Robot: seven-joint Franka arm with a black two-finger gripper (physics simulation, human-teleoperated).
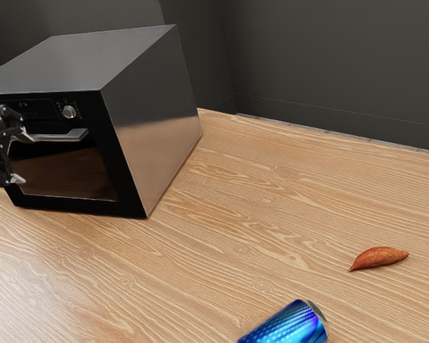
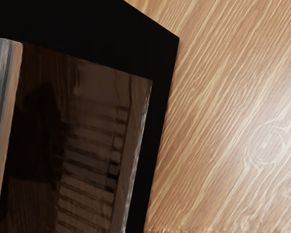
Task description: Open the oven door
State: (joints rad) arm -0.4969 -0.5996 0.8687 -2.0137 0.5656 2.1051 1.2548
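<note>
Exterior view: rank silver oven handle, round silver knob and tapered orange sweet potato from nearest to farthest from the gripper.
1. Silver oven handle, beside the gripper.
2. Round silver knob, above the handle.
3. Tapered orange sweet potato, far toward the exterior view's right.

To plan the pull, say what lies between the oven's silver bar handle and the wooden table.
The dark rectangular glass window, then the flat black door frame; both views show this.
</note>
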